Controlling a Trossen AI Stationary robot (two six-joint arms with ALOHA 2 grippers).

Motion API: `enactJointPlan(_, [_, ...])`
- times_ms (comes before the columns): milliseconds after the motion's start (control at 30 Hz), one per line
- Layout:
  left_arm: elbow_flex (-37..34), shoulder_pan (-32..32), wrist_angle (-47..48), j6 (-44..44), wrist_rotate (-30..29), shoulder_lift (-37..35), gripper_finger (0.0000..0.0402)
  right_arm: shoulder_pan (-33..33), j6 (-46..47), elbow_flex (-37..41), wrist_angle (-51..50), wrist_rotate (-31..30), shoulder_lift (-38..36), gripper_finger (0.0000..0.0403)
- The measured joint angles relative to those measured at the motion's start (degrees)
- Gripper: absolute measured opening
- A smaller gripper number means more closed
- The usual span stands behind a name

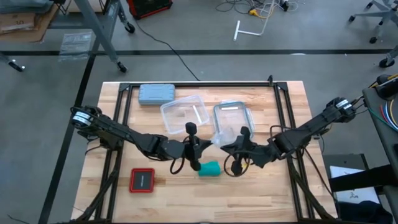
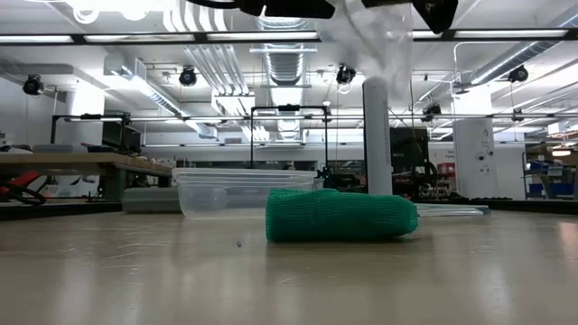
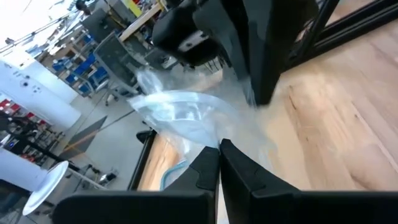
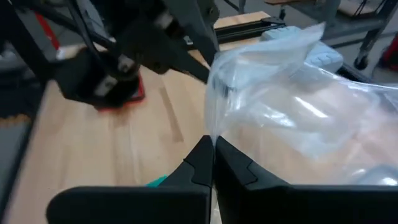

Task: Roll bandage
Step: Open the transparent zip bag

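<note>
The bandage (image 1: 210, 168) lies on the bare wood near the table's middle as a short, fat teal roll, its long axis running roughly left to right across the table, and nothing touches it. Both arms meet just above and behind it: the left gripper (image 1: 192, 151) sits at the roll's left end and looks the nearer of the two, while the right gripper (image 1: 241, 152) hangs off to the roll's right and slightly back. Neither is free, though. Each wrist view shows its fingers pressed together on a fold of a clear plastic bag (image 4: 292, 93), held up between the two arms, so the roll lies below and in front of both pairs of fingertips. My guess is the roll is meant for that bag, which would require one hand to release.
</note>
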State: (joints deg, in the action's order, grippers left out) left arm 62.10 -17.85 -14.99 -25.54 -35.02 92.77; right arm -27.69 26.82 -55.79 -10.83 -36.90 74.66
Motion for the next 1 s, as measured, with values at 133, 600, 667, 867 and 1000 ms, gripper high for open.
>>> enactJointPlan(133, [-0.65,0.07,0.41,0.11,-1.23,-0.09,0.0,-0.72,6.03,0.44,0.01,-0.13,-2.76,0.0])
enactJointPlan(600, [-0.79,0.03,0.31,2.99,10.04,-3.31,0.0,-1.19,15.64,2.64,-1.61,0.99,-8.24,0.0])
enactJointPlan(667, [-0.73,-0.15,-0.08,4.77,10.86,-5.42,0.0005,-0.93,16.95,2.78,-3.77,0.89,-7.18,0.0])
enactJointPlan(867, [-0.73,-0.24,1.6,5.1,13.2,-5.93,0.007,0.0,17.57,2.89,-3.36,1.51,-5.47,0.0])
enactJointPlan(1000, [-0.73,-0.22,1.04,3.94,12.31,-3.82,0.0146,0.22,17.44,2.89,-2.84,2.45,-5.48,0.0])
